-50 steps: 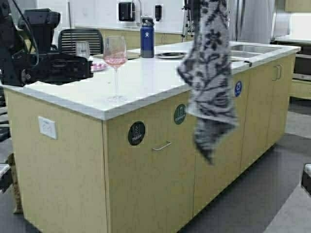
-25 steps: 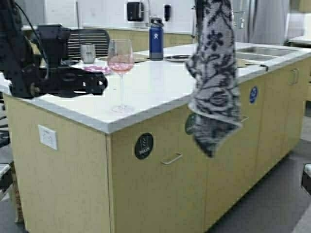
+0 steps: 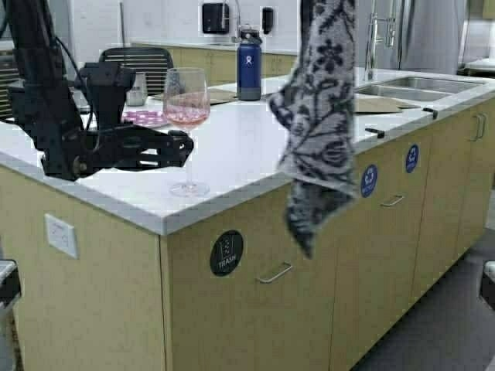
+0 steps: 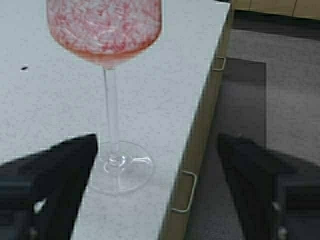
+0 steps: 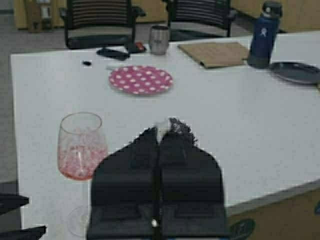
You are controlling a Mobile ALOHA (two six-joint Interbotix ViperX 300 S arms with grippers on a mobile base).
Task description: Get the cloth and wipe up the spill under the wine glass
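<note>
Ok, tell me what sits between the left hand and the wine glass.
Nothing: the left wrist view shows bare counter between the open left hand and the wine glass.

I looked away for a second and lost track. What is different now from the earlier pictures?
The robot has driven closer to the counter, shifting the whole scene. The left gripper has reached next to the wine glass, open. The right gripper still holds the cloth hanging. The glass remains standing.

We have driven on along the counter (image 3: 232,147), so the whole scene has shifted in the high view. Our left pincer (image 3: 184,147) now reaches closer to the wine glass (image 3: 186,116), its tips just beside the stem. The hanging cloth (image 3: 313,124) has swung leftward.
</note>
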